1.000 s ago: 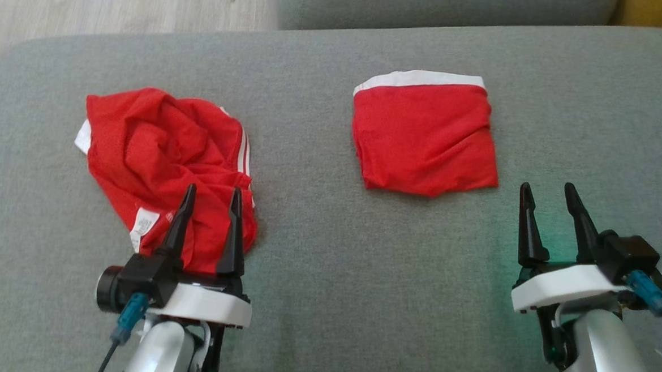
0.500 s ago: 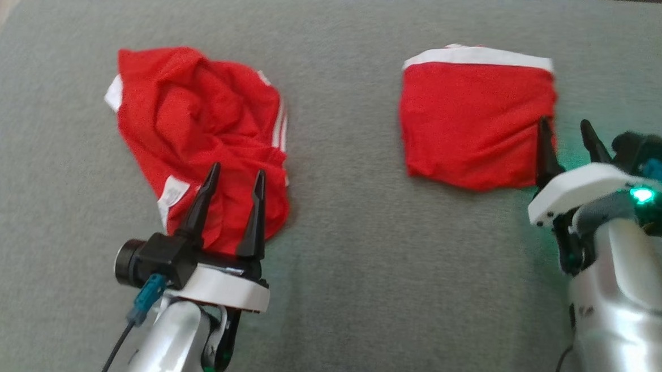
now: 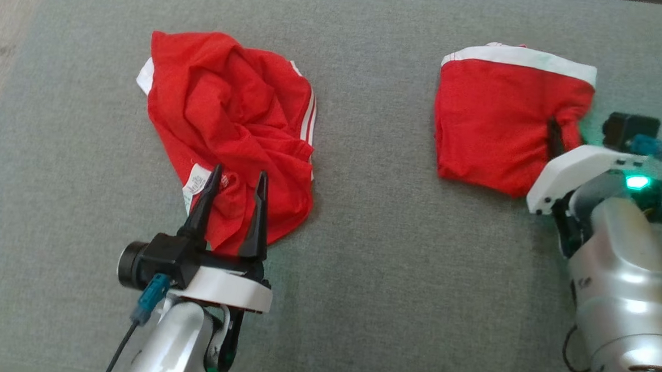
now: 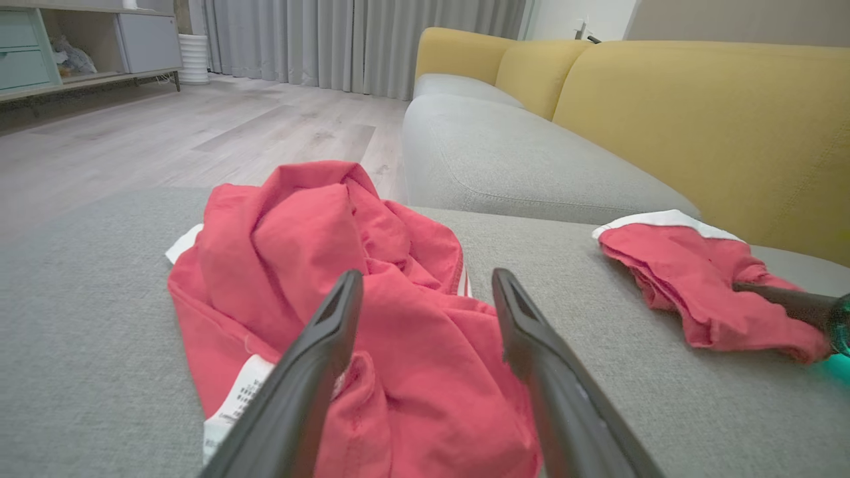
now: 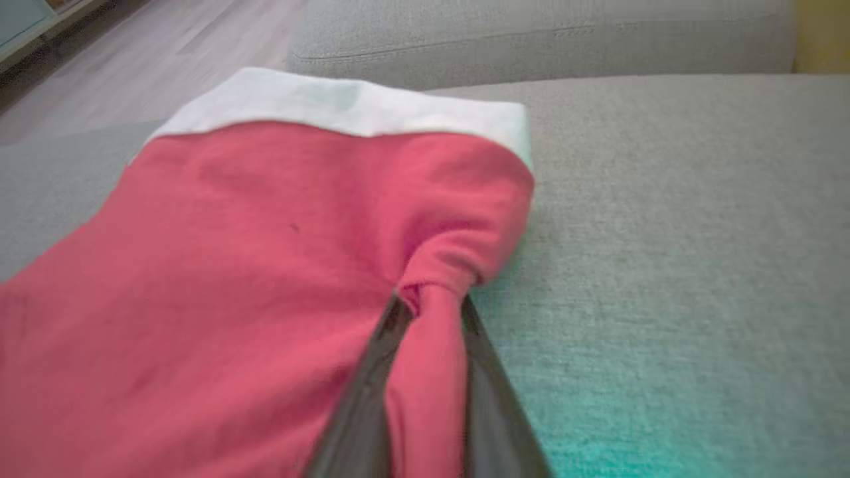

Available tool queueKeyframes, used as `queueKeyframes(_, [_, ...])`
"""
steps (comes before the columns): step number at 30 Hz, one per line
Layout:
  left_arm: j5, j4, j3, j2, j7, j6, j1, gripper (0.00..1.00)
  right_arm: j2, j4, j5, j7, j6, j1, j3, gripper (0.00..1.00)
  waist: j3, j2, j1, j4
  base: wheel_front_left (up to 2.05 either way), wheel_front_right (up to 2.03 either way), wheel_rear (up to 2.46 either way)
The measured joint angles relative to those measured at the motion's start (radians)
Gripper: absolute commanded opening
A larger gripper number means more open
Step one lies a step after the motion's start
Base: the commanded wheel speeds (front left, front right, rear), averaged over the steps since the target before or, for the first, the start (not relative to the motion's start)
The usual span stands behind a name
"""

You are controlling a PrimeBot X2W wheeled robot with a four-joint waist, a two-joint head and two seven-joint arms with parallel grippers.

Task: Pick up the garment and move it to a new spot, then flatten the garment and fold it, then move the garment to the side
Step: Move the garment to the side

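Where the right gripper (image 5: 431, 304) meets the cloth, its two dark fingers are drawn nearly together on a bunched tuck of red fabric at the right-hand edge of the folded garment (image 5: 265, 252), which puckers toward the pinch. That grip is plain from the right wrist view. From the head view only one fingertip of the right gripper (image 3: 557, 132) shows, dug into the folded garment (image 3: 493, 126), and the rest sits under the white wrist plate. The left wrist view gives a side look: the folded garment (image 4: 697, 285) lies low on the grey seat cushion (image 4: 597, 372), with one dark finger reaching into it from the right.

The piece rests toward the cushion's far right corner, its white waistband (image 3: 519, 57) facing the far edge. The right forearm rises from the near right corner and leans forward, the wrist tipped down, with a green light (image 3: 637, 182) glowing on it.

Over at the left, the left gripper (image 3: 238, 178) stands spread wide with nothing between its fingers, pointing away from the near edge over the near end of the crumpled garment (image 3: 227, 112). I cannot tell whether it touches the cloth. That heap sits toward the cushion's far left corner, a white label (image 3: 195, 182) showing beside the left finger.

The left wrist view looks past the cushion, to a yellow sofa back (image 4: 697, 119), pale wooden floor (image 4: 166, 139) and grey curtains (image 4: 365, 33).
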Motion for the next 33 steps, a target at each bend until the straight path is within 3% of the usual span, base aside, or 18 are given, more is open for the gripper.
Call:
queueKeyframes(6, [0.000,0.007,0.013,0.000,0.000,0.004,0.001,1.00,-0.007,0.032,-0.111,-0.055,0.000,0.004,0.051,0.00,-0.030,0.0000,0.0000,-0.033,0.00,0.00,0.00])
queueKeyframes(10, [0.001,0.007,0.028,0.000,0.000,0.004,0.002,1.00,-0.055,0.045,-0.148,-0.059,0.000,0.004,0.113,0.00,-0.050,0.0000,0.0000,-0.066,0.00,0.00,0.00])
queueKeyframes(16, [0.002,-0.011,0.031,0.000,0.000,0.004,0.003,1.00,-0.236,0.078,-0.160,-0.043,0.000,0.004,0.219,0.00,-0.052,0.0000,-0.0001,-0.099,0.00,0.00,0.00])
queueKeyframes(24, [0.002,-0.021,0.031,0.000,0.000,0.003,0.000,1.00,-0.470,0.087,-0.194,-0.007,0.000,0.003,0.246,0.00,-0.004,0.0000,0.0000,-0.093,0.00,0.00,0.00])
queueKeyframes(29, [0.003,-0.022,0.035,0.000,0.000,-0.002,-0.018,1.00,-0.574,0.065,-0.225,0.014,0.000,0.003,0.210,0.00,0.036,0.0000,0.0000,-0.078,0.00,0.00,0.00])
queueKeyframes(33, [0.004,-0.028,0.044,0.000,0.000,-0.004,-0.043,1.00,-0.612,0.042,-0.243,0.022,0.000,0.003,0.174,0.00,0.069,0.0000,0.0001,-0.066,0.00,0.00,0.00])
